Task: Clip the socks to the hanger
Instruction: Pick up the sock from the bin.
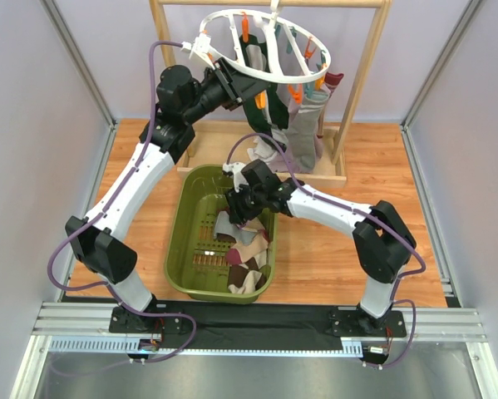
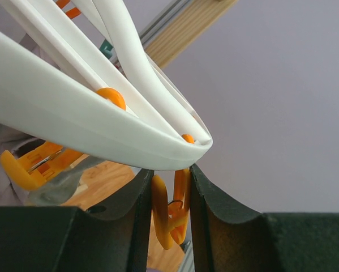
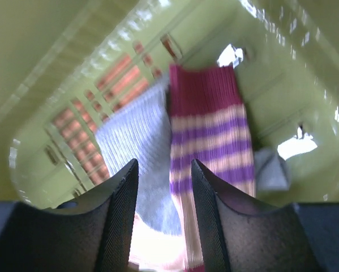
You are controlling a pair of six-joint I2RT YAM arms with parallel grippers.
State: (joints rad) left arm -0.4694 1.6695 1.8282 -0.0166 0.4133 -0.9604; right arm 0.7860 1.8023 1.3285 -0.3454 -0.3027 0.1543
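**Left gripper** (image 2: 169, 180): raised. It is narrowed onto an orange plastic clip (image 2: 170, 212), which is pinched between its two black fingers (image 2: 127, 221).

**White round plastic ring hanger** (image 2: 73, 116): the rim is laid across just above the left gripper's fingertips. In the overhead view it is seen tilted, under the top rail of a light wooden rail-and-post rack (image 1: 361, 83) that stands beyond the gripper. A second orange clip (image 2: 30, 164) is seen dangling to the left of the fingers.

**Hung socks:** a dark green fabric sock (image 1: 275, 125) and a grey fabric sock (image 1: 303, 137) are suspended from the ring, below and to the right of the left gripper.

**Right gripper** (image 3: 164, 170): lowered over an olive-green slotted plastic basket (image 1: 179, 237). Its fingers are parted partway, and nothing is clamped between them.

**Maroon-pink striped fabric sock** (image 3: 209, 130): laid in the basket directly beneath the gap of the right gripper.

**Lilac-grey ribbed fabric sock** (image 3: 138, 136): laid beneath the left finger of the right gripper, touching the striped sock.

**Heap of further socks** (image 1: 249, 273): held in the basket, behind the right gripper towards the arm bases.

**Wooden surface** (image 1: 332, 249): the basket and the rack are carried on it.
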